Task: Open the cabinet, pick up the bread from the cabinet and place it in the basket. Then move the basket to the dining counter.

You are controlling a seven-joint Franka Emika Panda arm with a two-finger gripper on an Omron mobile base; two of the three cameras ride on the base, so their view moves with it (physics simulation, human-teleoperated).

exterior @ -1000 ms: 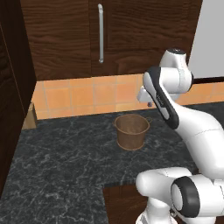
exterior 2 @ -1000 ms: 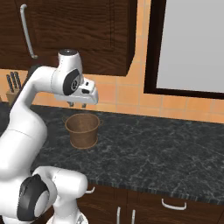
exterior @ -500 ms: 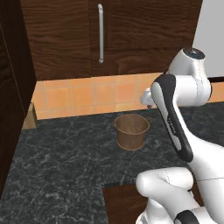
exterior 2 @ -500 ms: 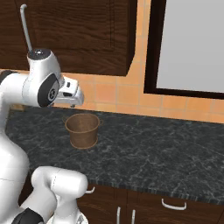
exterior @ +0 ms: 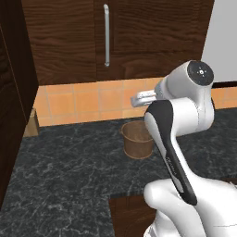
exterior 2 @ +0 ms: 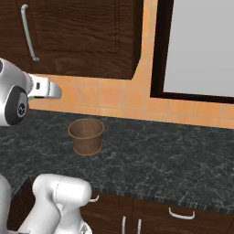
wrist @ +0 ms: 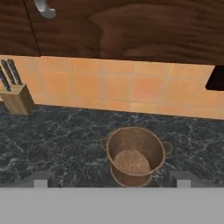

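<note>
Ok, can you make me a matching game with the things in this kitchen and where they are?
Things:
1. bread
2. basket
3. knife block
4. cabinet

Places:
A. on the black marbled worktop, out from the tiled wall
B. on the wall above the orange tiles, door closed
C. inside the cabinet, out of sight
D. at the end of the worktop, against the tiles

Pairs: 1-C, 2-A, 3-D, 4-B
</note>
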